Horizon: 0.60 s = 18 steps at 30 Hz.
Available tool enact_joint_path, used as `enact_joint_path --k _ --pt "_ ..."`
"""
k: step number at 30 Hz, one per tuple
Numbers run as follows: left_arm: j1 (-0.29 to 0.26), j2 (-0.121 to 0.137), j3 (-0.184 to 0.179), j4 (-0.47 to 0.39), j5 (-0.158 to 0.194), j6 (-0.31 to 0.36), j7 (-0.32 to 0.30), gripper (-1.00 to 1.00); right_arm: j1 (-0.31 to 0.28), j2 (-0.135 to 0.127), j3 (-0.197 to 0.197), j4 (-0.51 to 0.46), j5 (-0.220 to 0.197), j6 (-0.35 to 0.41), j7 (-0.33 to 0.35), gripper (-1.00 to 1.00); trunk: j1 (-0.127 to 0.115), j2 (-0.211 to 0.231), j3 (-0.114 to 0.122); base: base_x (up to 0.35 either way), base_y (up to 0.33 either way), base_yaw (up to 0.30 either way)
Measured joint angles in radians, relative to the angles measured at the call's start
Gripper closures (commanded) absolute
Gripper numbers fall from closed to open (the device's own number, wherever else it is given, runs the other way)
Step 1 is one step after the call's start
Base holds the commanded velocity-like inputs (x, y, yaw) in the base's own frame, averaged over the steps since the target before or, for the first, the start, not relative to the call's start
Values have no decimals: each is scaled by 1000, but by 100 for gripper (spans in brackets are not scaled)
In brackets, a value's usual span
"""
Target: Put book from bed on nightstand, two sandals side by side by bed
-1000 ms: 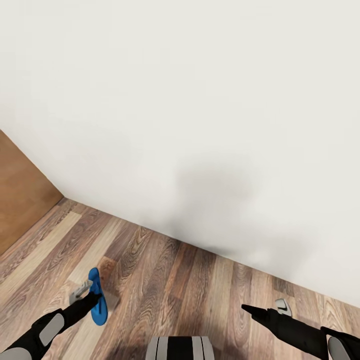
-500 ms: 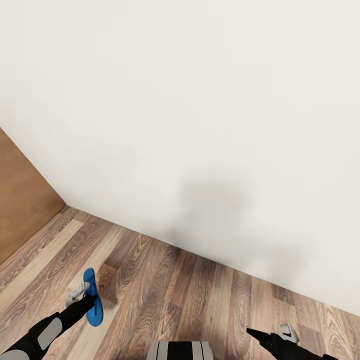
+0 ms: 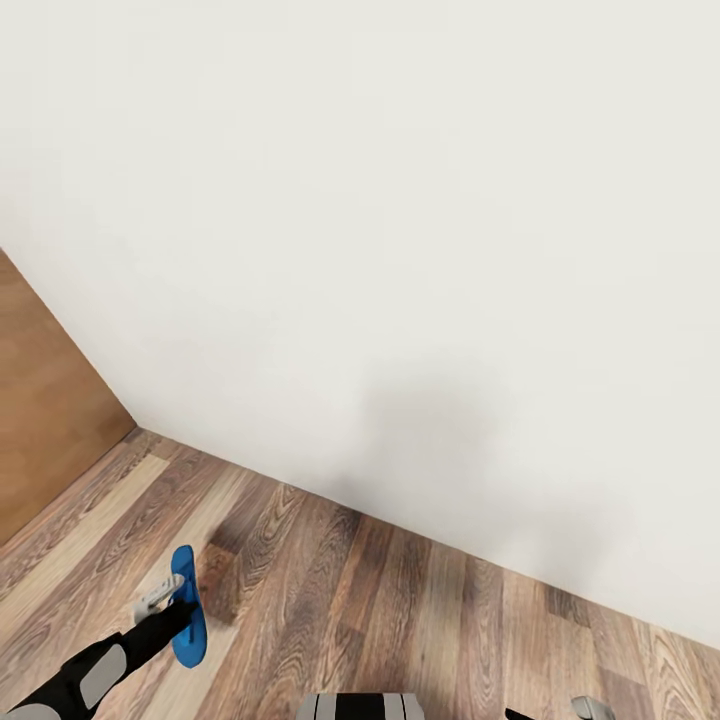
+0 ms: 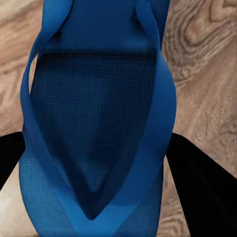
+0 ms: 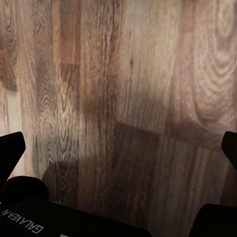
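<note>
We carry one blue sandal (image 3: 187,605) in our left gripper (image 3: 170,600), whose jaws are closed across its width, one dark finger at each side edge in the left wrist view, sole and straps (image 4: 148,148) running lengthwise away from the camera. The sandal hangs above the wood-plank floor (image 3: 400,600), near the white wall (image 3: 400,250), its long axis pointing toward that wall. Our right gripper (image 5: 118,148) holds nothing, its jaws spread wide over bare planks. The left arm alone carries the load; we judge the coming set-down depends on keeping that long axis parallel to the bed's side.
</note>
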Motion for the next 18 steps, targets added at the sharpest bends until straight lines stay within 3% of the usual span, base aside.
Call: enact_joint_path --k 3,4,5,7,8,16,18 --pt "0 -15 -1 23 -53 -18 -1 100 0 0 0 9 8 -18 0 -100 -1 1 12 0 0 0" --pt "0 -24 -3 38 -86 -34 -1 100 0 0 0 12 10 -23 0 -100 -2 1 15 0 0 0" --pt "0 -35 -4 66 -143 -70 -1 100 0 0 0 15 12 -29 0 -100 -2 1 19 0 0 0" --pt "0 -42 0 74 -160 -84 -1 100 0 0 0 16 13 -30 -1 -100 -3 2 27 0 0 0" --pt "0 -58 -4 86 -186 -101 -1 100 0 0 0 17 15 -33 -2 -100 -4 2 31 0 0 0" --pt "0 -81 1 90 -196 -110 2 100 0 0 -2 41 19 -38 -6 -100 -7 4 62 0 0 0" --pt "0 -83 1 91 -197 -111 4 100 0 0 -5 86 32 -101 -7 -100 -8 4 70 0 0 0"
